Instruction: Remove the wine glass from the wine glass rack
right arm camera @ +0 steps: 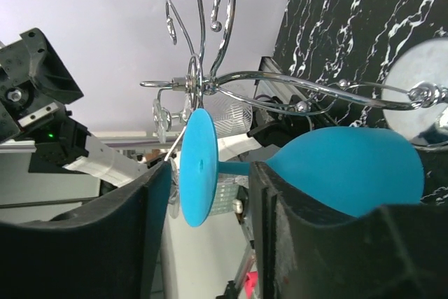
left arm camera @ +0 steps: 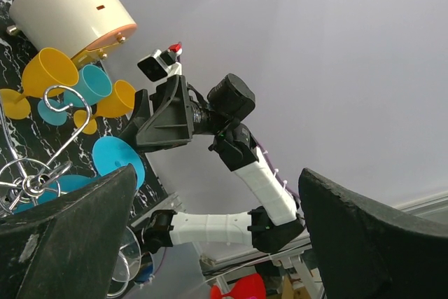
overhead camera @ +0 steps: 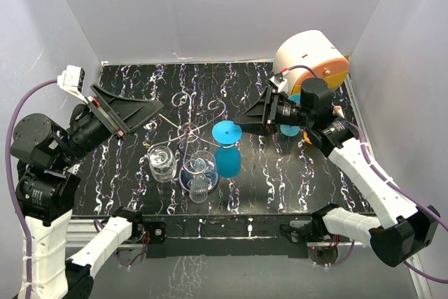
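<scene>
The wine glass (overhead camera: 227, 150) hangs upside down on the wine glass rack (overhead camera: 189, 128), at the middle of the black marbled counter (overhead camera: 294, 173). Its flat foot rides on top of 1 of the curled wire arms and its bowl points down. It likely hangs this way so that the stem sits in the slot of the wire and the foot carries the weight.

The glass is an opaque bright blue and looks like plastic. It has a round disc foot, a short slim stem and a rounded, egg-shaped bowl.

The right claw (overhead camera: 241, 118) reaches in from the right at stem height, rolled onto its side. In the right wrist view its jaws stand apart, 1 by the foot and 1 in front of the bowl. No contact with the glass shows there, so the claw reads as open and not yet gripping. A side approach makes sense, since the glass probably has to slide out along the wire rather than lift straight up.

The left claw (overhead camera: 150, 108) hovers wide open and empty, left of the rack and apart from it. A clear glass (overhead camera: 162, 162) sits near the rack on the near side. I cannot tell whether it hangs or stands.
</scene>
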Tool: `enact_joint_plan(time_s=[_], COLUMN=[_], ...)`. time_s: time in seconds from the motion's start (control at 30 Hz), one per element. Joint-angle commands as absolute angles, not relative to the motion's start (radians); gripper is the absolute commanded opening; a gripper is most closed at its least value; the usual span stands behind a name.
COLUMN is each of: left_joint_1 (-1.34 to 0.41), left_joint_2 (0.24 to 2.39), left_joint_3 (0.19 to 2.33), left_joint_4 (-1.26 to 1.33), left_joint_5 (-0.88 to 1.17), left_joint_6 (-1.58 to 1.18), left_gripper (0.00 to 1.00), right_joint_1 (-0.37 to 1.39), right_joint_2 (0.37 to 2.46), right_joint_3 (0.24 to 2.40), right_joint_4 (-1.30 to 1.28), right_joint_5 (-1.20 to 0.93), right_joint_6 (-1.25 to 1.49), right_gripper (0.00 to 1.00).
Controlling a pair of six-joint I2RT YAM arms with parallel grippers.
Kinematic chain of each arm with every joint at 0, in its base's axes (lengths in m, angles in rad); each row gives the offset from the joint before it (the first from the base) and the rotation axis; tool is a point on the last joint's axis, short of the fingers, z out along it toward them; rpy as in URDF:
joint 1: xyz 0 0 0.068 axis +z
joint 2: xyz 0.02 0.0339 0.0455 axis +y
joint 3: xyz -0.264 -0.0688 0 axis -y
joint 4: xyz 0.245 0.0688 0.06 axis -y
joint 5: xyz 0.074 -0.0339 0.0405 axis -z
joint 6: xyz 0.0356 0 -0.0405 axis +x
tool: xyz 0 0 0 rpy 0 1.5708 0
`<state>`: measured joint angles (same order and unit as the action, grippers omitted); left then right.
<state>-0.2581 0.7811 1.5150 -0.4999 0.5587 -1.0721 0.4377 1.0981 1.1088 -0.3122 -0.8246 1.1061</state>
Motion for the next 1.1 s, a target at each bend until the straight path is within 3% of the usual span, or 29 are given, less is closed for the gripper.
enact_joint_plan(time_s=[0.0, 0.3, 0.5, 1.07], left_joint_1=[-0.258, -0.257, -0.258, -0.257], left_joint_2=[0.771, 0.761, 0.758, 0.752], left_joint_3=[1.495, 1.494, 1.494, 1.488], left_joint_4=[-0.451, -0.457, -0.462, -0.466], left_joint_5=[0.59, 0.58, 0.574, 0.569], left_joint_6=[-1.097, -1.106, -1.109, -1.105], left_gripper=[0.99, 0.99, 0.99, 0.99], right_joint_1=[0.461, 0.463, 0.464, 0.472], right_joint_2=[1.097, 1.098, 1.097, 1.103], right_joint_3=[1.136, 1.144, 1.147, 1.113], right_joint_4=[-0.247, -0.244, -0.239, -0.21], right_joint_5=[-0.829, -0.817, -0.824, -0.827], right_joint_6=[1.132, 1.144, 1.165, 1.196], right_gripper=[0.4, 0.19, 0.13, 0.18])
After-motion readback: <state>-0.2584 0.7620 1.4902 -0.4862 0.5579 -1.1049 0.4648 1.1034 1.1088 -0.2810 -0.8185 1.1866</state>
